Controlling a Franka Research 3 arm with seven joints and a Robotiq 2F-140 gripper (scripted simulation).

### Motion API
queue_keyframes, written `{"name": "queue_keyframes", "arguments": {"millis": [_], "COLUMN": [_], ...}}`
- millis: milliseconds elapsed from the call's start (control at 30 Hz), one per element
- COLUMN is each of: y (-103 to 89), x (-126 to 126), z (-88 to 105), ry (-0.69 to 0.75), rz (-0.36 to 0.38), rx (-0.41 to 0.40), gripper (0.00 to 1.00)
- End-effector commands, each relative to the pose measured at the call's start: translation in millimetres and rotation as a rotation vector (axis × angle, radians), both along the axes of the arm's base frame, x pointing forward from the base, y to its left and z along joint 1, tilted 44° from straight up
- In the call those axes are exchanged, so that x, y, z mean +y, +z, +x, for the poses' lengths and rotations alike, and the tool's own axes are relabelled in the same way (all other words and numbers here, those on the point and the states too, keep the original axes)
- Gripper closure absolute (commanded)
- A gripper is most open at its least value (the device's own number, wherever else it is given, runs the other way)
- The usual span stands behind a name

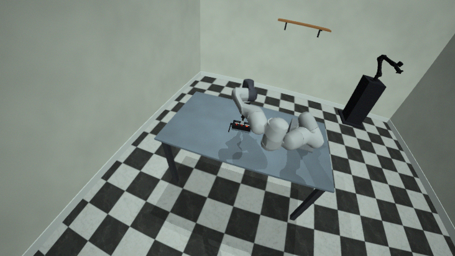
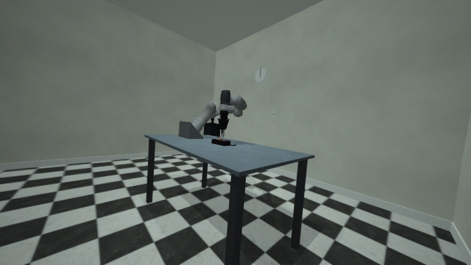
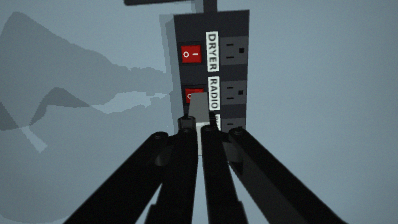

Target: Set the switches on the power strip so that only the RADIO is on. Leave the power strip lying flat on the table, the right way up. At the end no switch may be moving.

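Wrist view alone shows DRYER label (image 3: 212,51) and shut pincer (image 3: 199,116).

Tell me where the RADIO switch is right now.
In the wrist view the RADIO switch sits mid-strip on the power strip, below the DRYER switch, its lower part hidden behind the shut gripper.

The power strip (image 3: 210,65) bears white labels reading DRYER and RADIO.

arm (image 1: 280,132): rounded white-grey links, bulbous joints | wrist link (image 1: 250,89): dark grey cap | gripper (image 3: 198,112): black bar linkages with round pivot pins, pale grey flat finger pads
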State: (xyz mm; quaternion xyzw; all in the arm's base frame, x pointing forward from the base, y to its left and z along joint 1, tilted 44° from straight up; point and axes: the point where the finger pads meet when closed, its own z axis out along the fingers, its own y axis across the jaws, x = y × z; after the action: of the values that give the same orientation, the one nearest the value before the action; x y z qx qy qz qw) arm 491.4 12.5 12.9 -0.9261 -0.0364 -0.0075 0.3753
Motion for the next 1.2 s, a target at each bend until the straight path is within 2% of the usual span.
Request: {"name": "queue_keyframes", "arguments": {"millis": [0,500,1167], "y": [-4.1,-12.2,-13.0], "x": [1.6,9.2,10.0], "z": [1.3,1.1,1.1], "ry": [0.003,0.003,0.003], "rz": [-0.004,-0.004,-0.004], "rx": [-0.011,-0.011,-0.011], "gripper": [1.00,1.00,1.00]}}
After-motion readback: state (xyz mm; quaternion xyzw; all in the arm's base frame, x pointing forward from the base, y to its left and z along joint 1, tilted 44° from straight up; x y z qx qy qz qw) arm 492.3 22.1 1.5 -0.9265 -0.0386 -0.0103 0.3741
